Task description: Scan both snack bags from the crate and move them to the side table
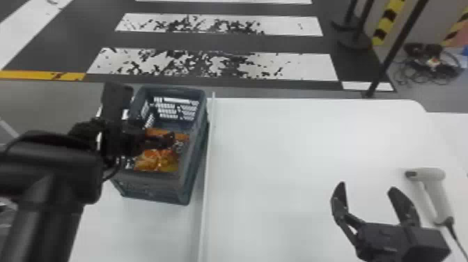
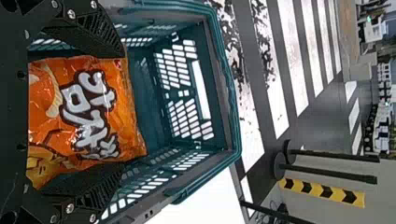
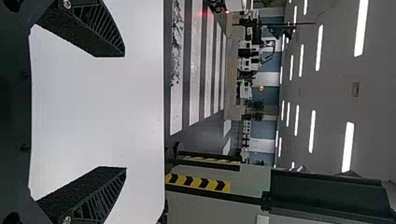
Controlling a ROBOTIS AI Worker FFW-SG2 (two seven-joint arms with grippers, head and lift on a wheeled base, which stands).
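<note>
Jaws wide around the snack, folks!
Left gripper (image 2: 123, 108) spreads its fingers either side of an orange snack bag (image 2: 88, 109), down in the crate (image 1: 153, 188), presumably to pinch its edges; right gripper (image 1: 366, 185) gapes empty, the handheld barcode scanner (image 1: 437, 195) just right of its jaws, likely placed for easy grabbing.

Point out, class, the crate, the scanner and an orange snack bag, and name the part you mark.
Crate (image 1: 149, 190), head view: its near outer wall.
Scanner (image 1: 440, 198), head view: its grip.
Orange snack bag (image 2: 86, 112), left wrist view: the middle of its printed face.
</note>
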